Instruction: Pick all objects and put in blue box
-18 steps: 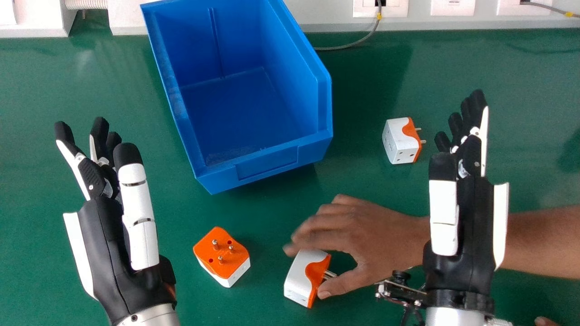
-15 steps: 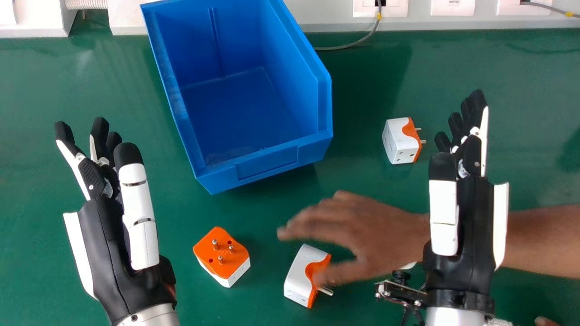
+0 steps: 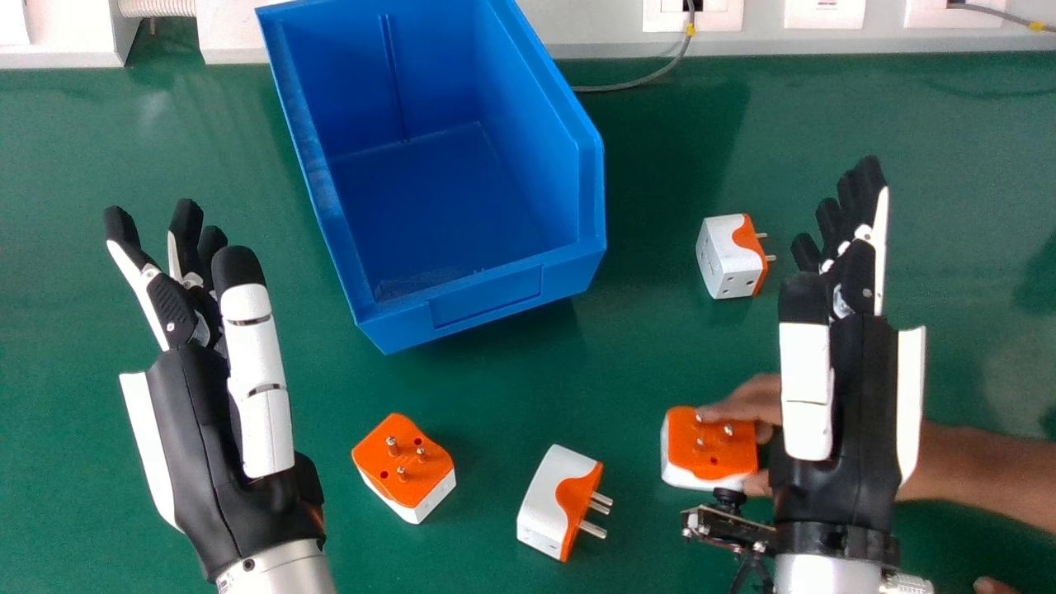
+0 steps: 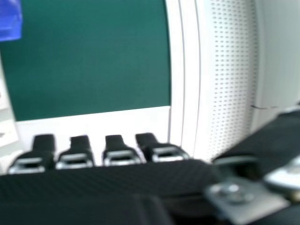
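Observation:
My left hand is held open above the table, left of the blue box, which is empty inside. On the right, my right hand is also open; in the right hand view the same right hand has straight fingers. An orange-topped adapter lies pins up below the box. Beside it a white and orange adapter lies on its side. Another orange-topped adapter is touched by a person's fingers, partly behind my right hand. A fourth adapter lies right of the box.
The green table ends at a white wall panel with sockets along the back. A grey cable runs down behind the box. The person's forearm passes under my right hand from the right edge. A small camera mount sits beside my right wrist.
The person's hand has left the middle adapter and moved right, where another adapter now shows at its fingers. Both my hands have shifted slightly forward, the left more clearly.

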Controlling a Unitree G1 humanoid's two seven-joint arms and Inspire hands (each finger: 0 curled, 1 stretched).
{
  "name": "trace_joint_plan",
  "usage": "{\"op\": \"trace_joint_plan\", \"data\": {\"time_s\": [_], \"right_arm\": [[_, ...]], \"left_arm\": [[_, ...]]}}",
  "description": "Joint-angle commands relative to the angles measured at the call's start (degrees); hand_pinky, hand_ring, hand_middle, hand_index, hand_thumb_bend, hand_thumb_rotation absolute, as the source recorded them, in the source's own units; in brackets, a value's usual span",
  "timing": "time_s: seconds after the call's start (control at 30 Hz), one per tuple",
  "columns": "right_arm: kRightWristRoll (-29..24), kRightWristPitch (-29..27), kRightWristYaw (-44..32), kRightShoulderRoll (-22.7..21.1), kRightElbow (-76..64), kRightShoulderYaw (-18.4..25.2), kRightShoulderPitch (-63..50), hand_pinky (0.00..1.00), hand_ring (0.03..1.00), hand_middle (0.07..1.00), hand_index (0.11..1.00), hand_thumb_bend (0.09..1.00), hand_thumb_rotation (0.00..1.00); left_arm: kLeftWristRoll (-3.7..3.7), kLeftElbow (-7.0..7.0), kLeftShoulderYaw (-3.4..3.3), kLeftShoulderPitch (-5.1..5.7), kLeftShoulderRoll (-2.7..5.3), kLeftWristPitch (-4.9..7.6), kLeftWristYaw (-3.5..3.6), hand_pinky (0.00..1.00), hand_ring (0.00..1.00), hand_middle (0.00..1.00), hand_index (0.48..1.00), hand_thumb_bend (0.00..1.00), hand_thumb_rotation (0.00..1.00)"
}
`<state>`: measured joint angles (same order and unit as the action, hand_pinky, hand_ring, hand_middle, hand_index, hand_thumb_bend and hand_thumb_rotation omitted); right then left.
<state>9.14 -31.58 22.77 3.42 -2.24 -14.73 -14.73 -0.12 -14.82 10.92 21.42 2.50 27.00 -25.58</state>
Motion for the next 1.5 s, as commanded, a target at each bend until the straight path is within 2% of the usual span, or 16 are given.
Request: {"op": "trace_joint_plan", "data": {"time_s": [0.0,0.1,0.17,0.3,0.43,0.53,0.63,1.0,1.07,1.1,1.17,1.27,1.37,1.47], "right_arm": [[0.49,-0.44,0.26,3.62,-1.15,0.39,0.87,0.95,0.987,0.986,0.979,0.604,0.92],[0.56,-0.18,0.37,3.73,-1.39,0.43,0.77,0.95,0.984,0.984,0.977,0.605,0.91],[0.73,-0.15,0.4,3.74,-1.51,0.44,0.74,0.95,0.985,0.988,0.977,0.602,0.91],[1.96,-0.38,0.82,3.53,-1.5,0.65,0.75,0.95,0.989,0.991,0.976,0.584,0.91],[2.32,-0.04,0.96,3.39,-2.12,0.7,0.4,0.96,0.995,0.993,0.978,0.585,0.89],[5.41,2.14,1.53,2.75,-3.44,1.01,0.0,0.96,0.994,0.992,0.98,0.588,0.89],[8.87,5.44,2.01,2.09,-5.16,1.63,-0.32,0.89,0.974,0.982,0.978,0.633,0.89],[9.86,7.53,2.05,1.99,-6.58,2.36,-0.76,0.88,0.964,0.984,0.957,0.648,0.88],[11.1,9.94,0.64,0.72,-8.08,2.56,-0.9,0.9,0.97,0.991,0.968,0.657,0.88],[11.51,11.82,-0.96,-0.42,-9.3,2.79,-0.97,0.92,0.98,0.995,0.976,0.673,0.86],[15.87,17.21,-4.84,-4.22,-12.15,3.8,-0.88,0.93,0.983,0.996,0.979,0.678,0.85],[19.91,24.0,-13.67,-11.15,-16.12,5.55,-0.29,0.96,0.997,1.0,0.997,0.811,0.71],[27.78,31.59,-26.74,-20.93,-19.78,6.14,1.58,0.99,1.0,1.0,1.0,0.959,0.58],[36.88,40.01,-40.8,-27.27,-23.74,4.35,4.06,1.0,1.0,1.0,1.0,0.996,0.55]], "left_arm": [[0.31,-1.63,0.7,-0.49,5.63,0.42,-0.28,0.94,0.97,0.98,0.967,0.52,0.79],[0.5,-1.53,0.61,-0.6,5.51,0.29,-0.27,0.93,0.97,0.98,0.964,0.52,0.8],[0.3,-1.52,0.62,-0.62,5.46,0.33,-0.14,0.93,0.97,0.98,0.962,0.52,0.8],[0.1,-1.95,0.74,-0.36,5.53,0.21,-0.14,0.94,0.97,0.98,0.967,0.52,0.8],[0.33,-2.4,0.86,0.09,5.41,0.12,-0.13,0.94,0.97,0.98,0.966,0.52,0.8],[0.41,-2.24,0.92,0.44,5.45,0.38,-0.2,0.94,0.97,0.98,0.966,0.52,0.8],[0.46,-2.04,0.91,0.64,5.55,0.87,-0.29,0.93,0.97,0.97,0.961,0.53,0.79],[0.44,-2.15,0.89,1.09,5.3,0.79,-0.1,0.93,0.97,0.98,0.966,0.52,0.8],[0.37,-2.2,0.95,1.16,5.34,0.94,-0.08,0.93,0.97,0.98,0.966,0.53,0.8],[0.32,-2.18,0.98,1.19,5.39,1.05,-0.08,0.93,0.97,0.98,0.966,0.53,0.8],[0.38,-2.14,0.97,1.21,5.48,1.13,-0.15,0.93,0.97,0.98,0.967,0.53,0.8],[0.6,-2.11,1.04,1.2,5.59,1.01,-0.28,0.93,0.97,0.98,0.966,0.53,0.79],[0.4,-2.05,1.15,1.13,5.72,0.78,-0.34,0.93,0.97,0.97,0.963,0.53,0.79],[-0.05,-1.96,1.23,1.05,5.83,0.91,-0.31,0.93,0.97,0.97,0.96,0.54,0.78]]}}
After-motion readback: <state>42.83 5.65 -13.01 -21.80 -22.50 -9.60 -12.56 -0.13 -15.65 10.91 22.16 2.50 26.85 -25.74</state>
